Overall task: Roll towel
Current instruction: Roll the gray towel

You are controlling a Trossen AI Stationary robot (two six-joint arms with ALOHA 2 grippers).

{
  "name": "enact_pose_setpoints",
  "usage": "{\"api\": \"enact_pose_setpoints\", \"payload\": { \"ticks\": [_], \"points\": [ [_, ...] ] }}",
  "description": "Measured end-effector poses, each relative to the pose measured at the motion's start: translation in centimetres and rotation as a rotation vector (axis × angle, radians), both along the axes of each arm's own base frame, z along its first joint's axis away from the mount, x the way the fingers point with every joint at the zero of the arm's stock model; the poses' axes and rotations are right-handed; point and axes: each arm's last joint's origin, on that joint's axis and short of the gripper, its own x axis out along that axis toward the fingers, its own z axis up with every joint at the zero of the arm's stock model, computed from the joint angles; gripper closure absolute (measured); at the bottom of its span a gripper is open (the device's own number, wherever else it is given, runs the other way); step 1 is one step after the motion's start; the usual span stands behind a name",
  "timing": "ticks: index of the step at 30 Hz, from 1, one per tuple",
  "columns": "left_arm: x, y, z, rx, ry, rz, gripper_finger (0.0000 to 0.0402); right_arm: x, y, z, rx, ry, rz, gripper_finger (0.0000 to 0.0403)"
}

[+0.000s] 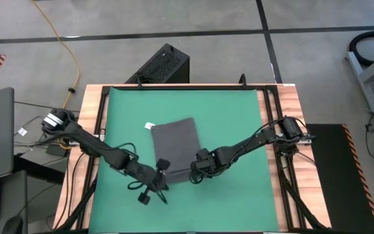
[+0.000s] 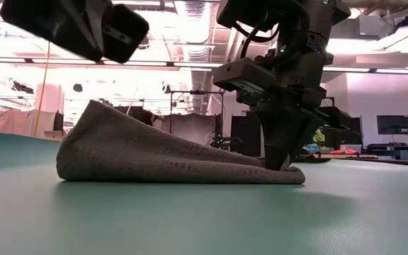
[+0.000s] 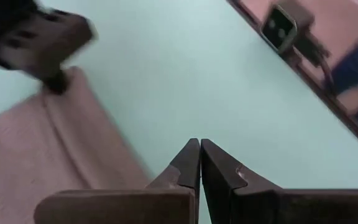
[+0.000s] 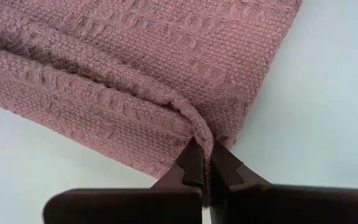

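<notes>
- Two arms over green mat [image 1: 239, 123] on surface, high view: towel [image 1: 176, 144] lies mid-mat, white tag [image 1: 149, 125] at far-left corner; right end effector [image 1: 195, 174] at its near-right corner, left end effector [image 1: 163, 175] just beside near edge.
- Low view: right one pins a low towel edge; other side humps up.
- Left wrist: fingers [image 3: 191, 163] clenched, nothing between, towel apart.
- Right wrist: fingers [image 4: 194, 163] clamped on a towel fold.

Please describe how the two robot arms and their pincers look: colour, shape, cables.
Both arms are dark, slim and jointed. The left arm has a pale round part near its base, and black cables loop by it. The right arm is all dark. Each pincer, left pincer and right pincer, has two dark, tapering fingers with stepped inner edges.
</notes>
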Motion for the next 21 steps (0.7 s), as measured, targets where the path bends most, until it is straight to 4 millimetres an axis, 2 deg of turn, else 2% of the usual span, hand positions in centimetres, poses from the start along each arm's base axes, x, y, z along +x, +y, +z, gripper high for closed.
{"api": "enact_pose_setpoints", "payload": {
  "ticks": [2, 9, 14, 17, 21],
  "points": [
    [0.5, 0.2, -0.4, 0.001, 0.012, -0.018, 0.0401, 0.0, 0.0, 0.0, 0.000, 0.000, 0.000, 0.0387],
    [1.1, 1.9, -1.1, 0.048, 0.020, 0.104, 0.0401, 0.0, 0.0, 0.0, 0.000, 0.000, 0.000, 0.0386],
    [1.5, 1.7, -2.4, 0.034, 0.067, 0.114, 0.0401, 0.0, -0.1, 0.0, -0.003, 0.002, 0.008, 0.0386],
    [1.7, 1.6, -2.5, 0.028, 0.058, 0.121, 0.0401, 0.0, -0.1, 0.0, -0.003, 0.002, 0.008, 0.0386],
    [1.2, 2.2, -3.0, 0.125, 0.115, 0.188, 0.0401, 0.0, -0.2, 0.0, -0.004, 0.003, 0.011, 0.0386]
  ]
}}
